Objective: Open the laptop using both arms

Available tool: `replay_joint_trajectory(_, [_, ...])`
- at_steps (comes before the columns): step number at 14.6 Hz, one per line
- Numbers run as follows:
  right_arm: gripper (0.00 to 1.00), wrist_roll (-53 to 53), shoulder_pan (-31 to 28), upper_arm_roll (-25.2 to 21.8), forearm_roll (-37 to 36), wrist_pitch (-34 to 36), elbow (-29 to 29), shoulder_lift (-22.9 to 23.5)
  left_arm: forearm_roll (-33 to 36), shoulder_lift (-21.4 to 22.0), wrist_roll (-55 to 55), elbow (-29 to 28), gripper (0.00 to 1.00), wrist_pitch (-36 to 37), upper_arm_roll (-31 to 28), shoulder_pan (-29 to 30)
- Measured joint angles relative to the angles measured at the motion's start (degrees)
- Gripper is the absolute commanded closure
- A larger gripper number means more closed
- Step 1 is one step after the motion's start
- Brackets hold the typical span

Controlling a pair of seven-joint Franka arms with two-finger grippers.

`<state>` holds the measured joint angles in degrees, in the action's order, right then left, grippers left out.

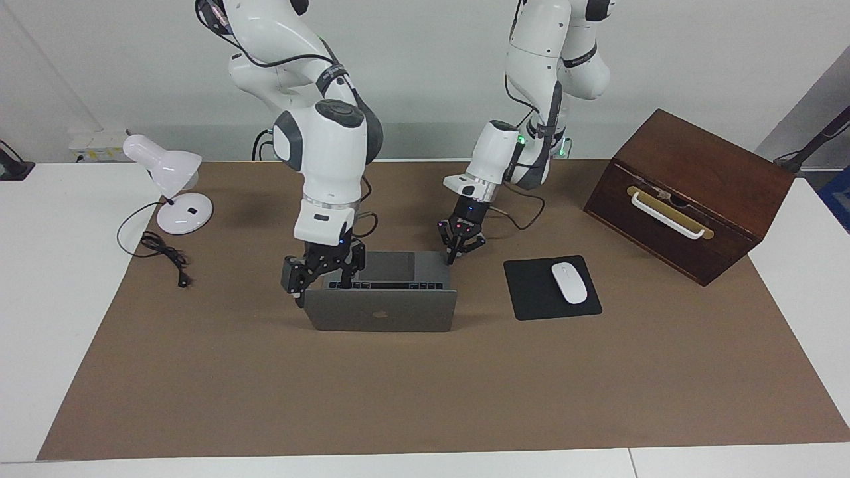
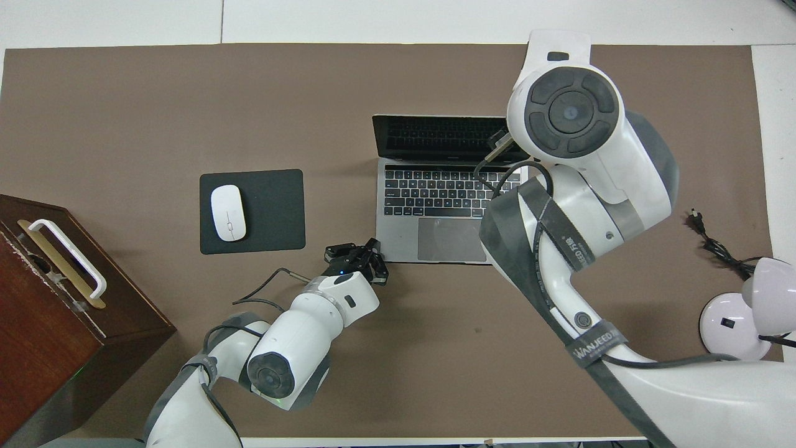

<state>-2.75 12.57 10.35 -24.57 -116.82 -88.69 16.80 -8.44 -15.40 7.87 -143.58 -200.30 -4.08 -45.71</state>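
Observation:
The silver-grey laptop (image 1: 380, 312) stands open in the middle of the brown mat, its lid raised with the apple logo facing away from the robots. Its black keys and grey trackpad show in the overhead view (image 2: 435, 193). My right gripper (image 1: 324, 273) is open at the lid's top edge, at the corner toward the right arm's end; in the overhead view the arm hides it. My left gripper (image 1: 460, 244) is closed and sits at the base's corner nearest the robots, toward the left arm's end; it also shows in the overhead view (image 2: 356, 256).
A black mouse pad (image 1: 531, 295) with a white mouse (image 1: 570, 282) lies beside the laptop toward the left arm's end. A dark wooden box (image 1: 697, 172) with a white handle stands past it. A white desk lamp (image 1: 172, 179) and its cord sit at the right arm's end.

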Motion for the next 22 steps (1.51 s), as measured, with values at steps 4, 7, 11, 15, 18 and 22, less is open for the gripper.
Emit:
replay_joint_trajectory(4, [0.0,0.0,-0.3,0.1,7.0,9.8,0.5,-5.4,0.0,0.0,0.0,0.0,1.0,0.0,0.0,0.0])
replay_joint_trajectory(7, [0.0,0.0,-1.6,-0.2,11.9,15.1,0.5,-8.4,0.0,0.0,0.0,0.0,1.0,0.0,0.0,0.0])
replay_joint_trajectory(11, [0.0,0.1,-4.9,-0.4,16.8,21.6,0.5,-10.9,-0.2,0.0,0.1,0.1,1.0,0.0,0.0,0.0])
replay_joint_trajectory(15, [0.0,6.3,-9.0,-0.4,21.8,29.9,0.4,-14.3,-0.3,0.9,0.8,1.0,1.0,0.0,0.5,-0.2])
replay_joint_trajectory(18, [0.0,6.9,-12.3,-0.4,23.5,34.0,0.1,-16.9,-0.4,4.1,1.5,1.4,1.0,3.2,0.5,-0.3])
replay_joint_trajectory(22, [0.0,7.7,-13.4,-0.3,24.4,37.6,-0.2,-19.3,-0.6,13.3,1.8,1.8,1.0,17.6,-0.1,0.9])
